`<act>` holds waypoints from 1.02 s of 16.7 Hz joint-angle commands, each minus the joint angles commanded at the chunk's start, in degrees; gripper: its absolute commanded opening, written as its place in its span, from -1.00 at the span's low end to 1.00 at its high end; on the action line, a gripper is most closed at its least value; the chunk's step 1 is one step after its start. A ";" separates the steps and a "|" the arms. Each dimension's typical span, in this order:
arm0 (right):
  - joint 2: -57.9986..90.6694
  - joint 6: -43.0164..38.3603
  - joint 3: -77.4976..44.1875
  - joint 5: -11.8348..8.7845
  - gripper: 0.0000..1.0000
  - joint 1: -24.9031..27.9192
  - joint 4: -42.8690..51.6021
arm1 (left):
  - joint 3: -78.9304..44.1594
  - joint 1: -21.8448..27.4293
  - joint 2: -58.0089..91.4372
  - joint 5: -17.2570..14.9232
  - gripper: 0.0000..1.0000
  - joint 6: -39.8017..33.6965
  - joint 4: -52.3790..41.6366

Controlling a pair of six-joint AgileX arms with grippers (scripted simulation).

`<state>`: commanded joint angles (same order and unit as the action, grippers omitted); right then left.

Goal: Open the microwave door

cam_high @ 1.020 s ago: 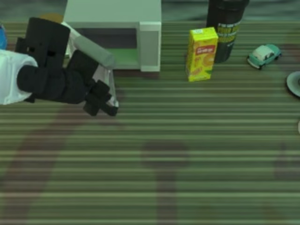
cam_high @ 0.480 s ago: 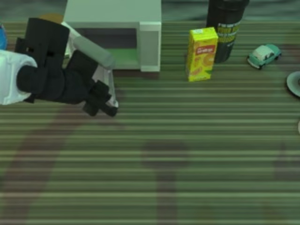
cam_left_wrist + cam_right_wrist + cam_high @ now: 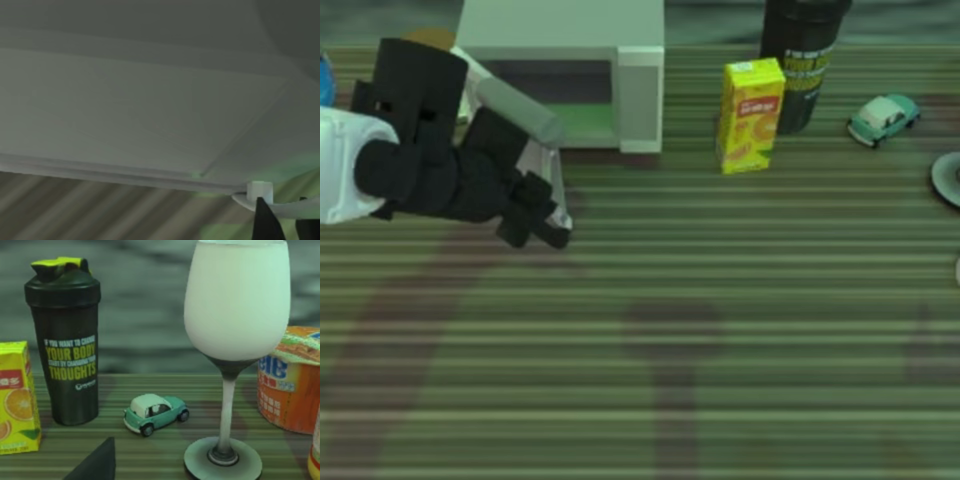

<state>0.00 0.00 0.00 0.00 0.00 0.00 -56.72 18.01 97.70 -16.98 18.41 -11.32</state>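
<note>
The microwave (image 3: 565, 30) stands at the back left of the table, its dark cavity showing. The microwave door (image 3: 542, 165) is swung out toward the table's left front. In the left wrist view the door (image 3: 140, 110) fills most of the picture. My left gripper (image 3: 548, 228) is at the door's free edge, shut on the white door handle (image 3: 260, 190), with a dark finger (image 3: 265, 225) on either side of it. My right gripper (image 3: 97, 465) is out of the top view, low at the table's right by the wine glass.
Right of the microwave stand a yellow carton (image 3: 750, 115) and a black shaker bottle (image 3: 802, 60), then a teal toy car (image 3: 883, 117). At the right edge are a wine glass (image 3: 235, 315) and an orange tub (image 3: 292, 380).
My left arm has drifted very slightly to the left, still holding the handle. The door's angle looks almost the same.
</note>
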 joint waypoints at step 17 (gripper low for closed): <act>0.00 0.00 0.00 0.00 1.00 0.00 0.00 | 0.34 -1.99 -0.52 -3.19 -1.00 4.44 -1.61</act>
<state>0.00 0.00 0.00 0.00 0.00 0.00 -56.38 16.01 97.18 -20.17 22.85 -12.93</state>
